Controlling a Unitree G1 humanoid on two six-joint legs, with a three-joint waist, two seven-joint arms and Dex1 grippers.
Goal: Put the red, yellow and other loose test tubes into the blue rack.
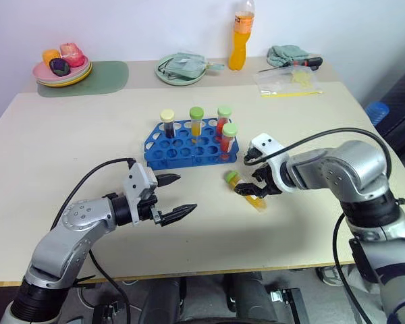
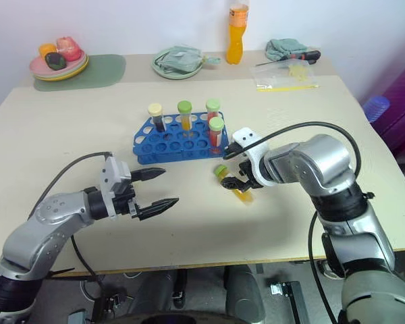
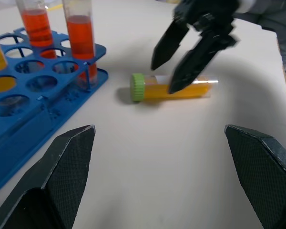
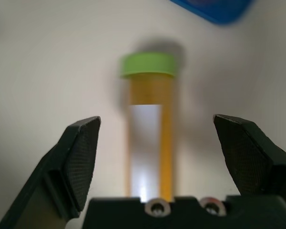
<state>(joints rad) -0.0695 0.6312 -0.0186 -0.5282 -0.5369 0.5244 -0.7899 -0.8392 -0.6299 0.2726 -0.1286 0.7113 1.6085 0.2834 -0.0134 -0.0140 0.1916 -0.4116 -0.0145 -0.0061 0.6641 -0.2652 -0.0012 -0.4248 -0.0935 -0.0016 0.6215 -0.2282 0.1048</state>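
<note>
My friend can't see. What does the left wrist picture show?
A yellow tube with a green cap lies on the table, with the open right gripper over it. The blue rack beside it holds orange tubes.

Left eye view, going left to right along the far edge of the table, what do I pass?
Plate of fruit → green mat → plate with a cloth → orange drink bottle → clear plastic bag.
</note>
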